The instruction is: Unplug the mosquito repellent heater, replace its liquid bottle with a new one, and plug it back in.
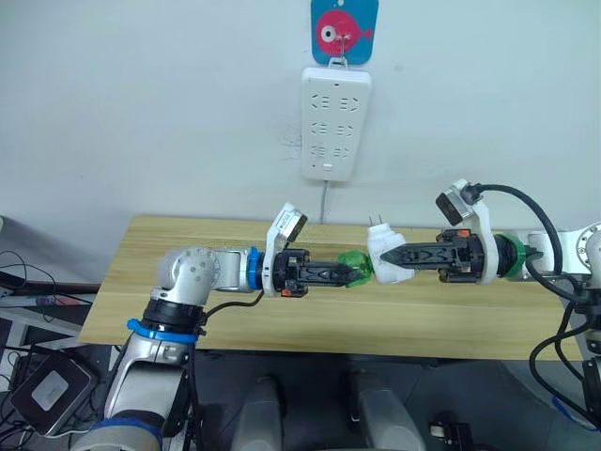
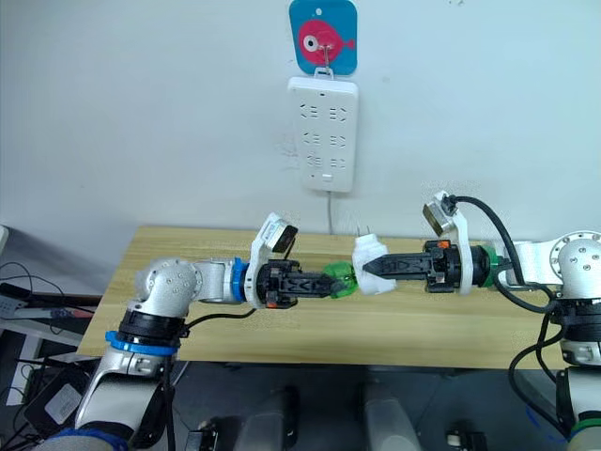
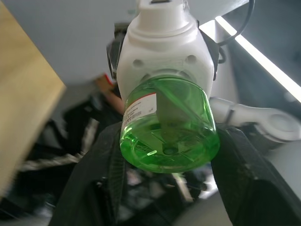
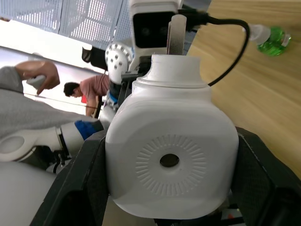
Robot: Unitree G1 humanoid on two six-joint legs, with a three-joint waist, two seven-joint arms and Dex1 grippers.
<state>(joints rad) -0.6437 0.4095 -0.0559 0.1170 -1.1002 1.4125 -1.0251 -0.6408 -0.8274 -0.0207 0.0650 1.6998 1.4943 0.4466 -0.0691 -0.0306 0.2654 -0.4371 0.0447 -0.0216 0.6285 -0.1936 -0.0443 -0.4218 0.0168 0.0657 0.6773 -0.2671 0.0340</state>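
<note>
Counting the task's things gives one mosquito repellent heater [image 1: 386, 256], white and rounded with two metal prongs sticking up, and two green bottles: its liquid bottle [image 1: 355, 266], seated neck-first in the heater's base, and the new one [image 4: 272, 37], standing on the wooden table [image 1: 282, 324] with its white cap on (seen past the heater in the right wrist view). One white power strip [image 1: 335, 122] hangs on the wall under a blue hook with a pink fish [image 1: 344, 31], all sockets bare. Both grippers meet above the table's middle: the left gripper [image 3: 168, 155] pinches the translucent green bottle at its sides, and the right gripper [image 4: 170, 165] pinches the heater, whose round ribbed face with a centre hole looks toward the wrist camera. Hidden inside the heater are the bottle's neck and the top of its wick; only a dark shaft shows through the liquid, along with a partly readable label. People stand blurred in the background
</note>
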